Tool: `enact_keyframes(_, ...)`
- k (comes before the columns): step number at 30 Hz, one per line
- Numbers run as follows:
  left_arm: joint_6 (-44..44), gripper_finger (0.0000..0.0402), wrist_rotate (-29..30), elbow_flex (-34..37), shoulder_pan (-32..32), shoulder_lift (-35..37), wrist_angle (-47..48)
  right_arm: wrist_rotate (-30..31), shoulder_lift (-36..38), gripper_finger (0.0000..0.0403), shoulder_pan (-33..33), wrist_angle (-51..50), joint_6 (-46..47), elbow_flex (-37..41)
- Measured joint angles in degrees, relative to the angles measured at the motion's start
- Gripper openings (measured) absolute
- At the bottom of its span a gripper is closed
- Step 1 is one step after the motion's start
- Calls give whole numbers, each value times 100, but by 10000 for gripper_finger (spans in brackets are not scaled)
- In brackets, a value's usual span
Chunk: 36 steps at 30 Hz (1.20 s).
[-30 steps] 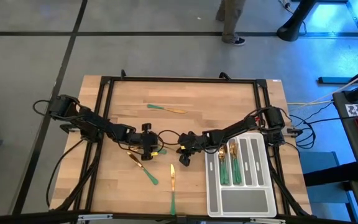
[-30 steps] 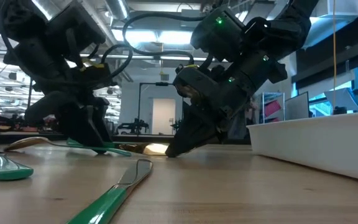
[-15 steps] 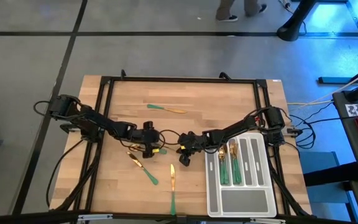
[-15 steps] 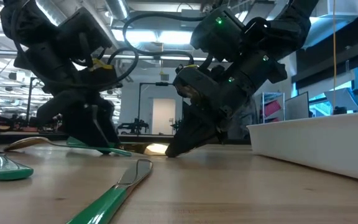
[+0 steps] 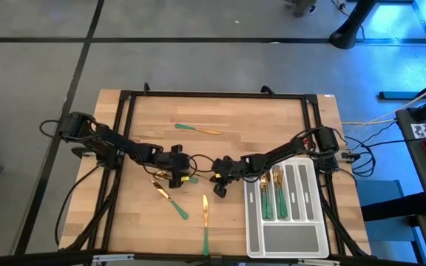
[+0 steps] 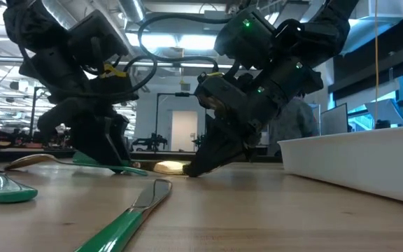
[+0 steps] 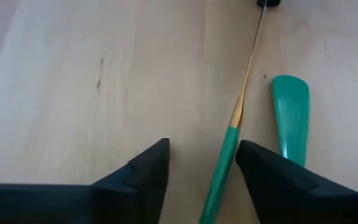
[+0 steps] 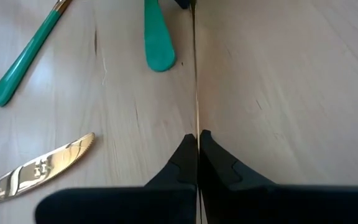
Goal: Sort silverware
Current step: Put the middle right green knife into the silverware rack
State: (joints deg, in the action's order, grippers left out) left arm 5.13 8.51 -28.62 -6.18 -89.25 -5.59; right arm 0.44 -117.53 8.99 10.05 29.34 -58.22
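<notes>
Left gripper (image 5: 181, 175) lowered at table (image 5: 272, 125) centre, fingers (image 7: 135, 180) spread astride a green handle (image 7: 219, 174). Right gripper (image 5: 218, 182) at its three o'clock, pinching a thin gold edge (image 8: 196, 93). Knife (image 8: 36, 171) visible from right wrist.

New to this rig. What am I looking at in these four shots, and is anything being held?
Two robot arms work at a wooden table, sorting silverware into a grey tray. One camera looks down from above, one sits at table level, and one rides on each wrist. The right claw is shut on the gold end of a thin green-handled piece. The left claw is open, its fingers either side of that handle. A knife and other pieces lie loose on the table. Several pieces already sit in the tray.
</notes>
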Motion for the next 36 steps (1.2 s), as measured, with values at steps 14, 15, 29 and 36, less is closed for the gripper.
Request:
enact_keyframes(14, -172, 18, -712, -9, 209, 7, 274, 449, 129, 2, 4, -90, -399, 9)
enact_keyframes(15, -142, 18, -706, -9, 195, 7, 274, 469, 129, 2, 4, -86, -426, 9)
enact_keyframes(29, 388, 9, -342, 3, 13, 2, 212, 664, 643, 133, -26, -541, -440, 37)
enact_keyframes(36, 829, 9, -128, 19, -20, 56, 86, 2224, 1840, 170, -82, -2757, -549, 26)
